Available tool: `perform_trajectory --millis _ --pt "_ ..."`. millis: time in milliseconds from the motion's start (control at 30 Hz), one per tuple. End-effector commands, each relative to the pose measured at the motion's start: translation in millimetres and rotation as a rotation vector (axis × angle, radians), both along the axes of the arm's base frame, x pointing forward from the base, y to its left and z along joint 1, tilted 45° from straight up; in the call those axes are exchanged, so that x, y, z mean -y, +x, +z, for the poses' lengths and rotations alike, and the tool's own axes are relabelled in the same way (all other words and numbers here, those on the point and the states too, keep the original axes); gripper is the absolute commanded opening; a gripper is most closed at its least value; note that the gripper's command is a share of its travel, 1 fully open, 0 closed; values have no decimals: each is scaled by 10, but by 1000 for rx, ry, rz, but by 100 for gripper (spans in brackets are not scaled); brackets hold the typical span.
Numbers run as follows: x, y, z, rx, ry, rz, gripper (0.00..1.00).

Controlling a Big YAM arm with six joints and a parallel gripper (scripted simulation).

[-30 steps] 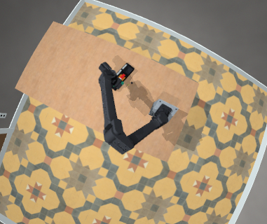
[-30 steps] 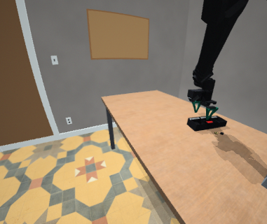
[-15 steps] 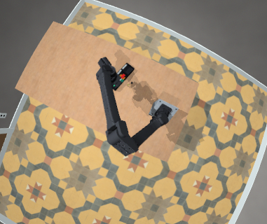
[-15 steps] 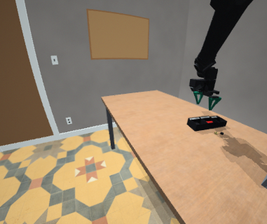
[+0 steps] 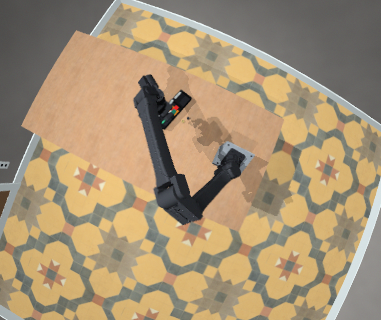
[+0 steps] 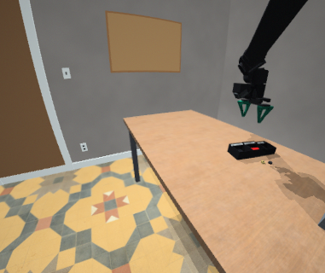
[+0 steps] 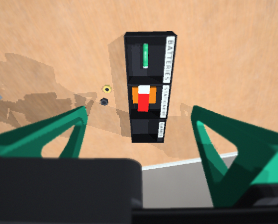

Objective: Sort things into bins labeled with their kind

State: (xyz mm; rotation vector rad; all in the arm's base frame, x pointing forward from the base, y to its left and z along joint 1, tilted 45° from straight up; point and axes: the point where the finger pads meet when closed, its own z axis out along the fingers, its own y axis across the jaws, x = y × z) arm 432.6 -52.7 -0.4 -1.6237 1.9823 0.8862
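Note:
A black row of three bins (image 7: 149, 86) stands on the wooden table; it also shows in the exterior view (image 6: 252, 149) and under the arm in the top view (image 5: 176, 108). A green battery (image 7: 145, 55) lies in the far bin, labelled BATTERIES. A red and white block (image 7: 143, 97) lies on an orange one in the middle bin. The near bin (image 7: 146, 129) looks empty. A small yellow ring (image 7: 107, 89) and a small black nut (image 7: 103, 101) lie on the table left of the bins. My gripper (image 7: 139, 111) (image 6: 254, 112) is open and empty, high above the bins.
The arm's grey base plate (image 5: 234, 154) sits near the table's right end. The table's edge runs close behind the near bin (image 7: 190, 161). Dark patches (image 6: 300, 183) mark the table top by the bins.

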Motion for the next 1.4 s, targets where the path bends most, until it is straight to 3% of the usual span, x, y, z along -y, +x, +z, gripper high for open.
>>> perform_trajectory --millis 0,67,1367 --pt "358 256 309 85 -23 -24 100" --pt "356 237 200 61 -11 -25 100" --pt "406 275 212 62 -14 -27 100"
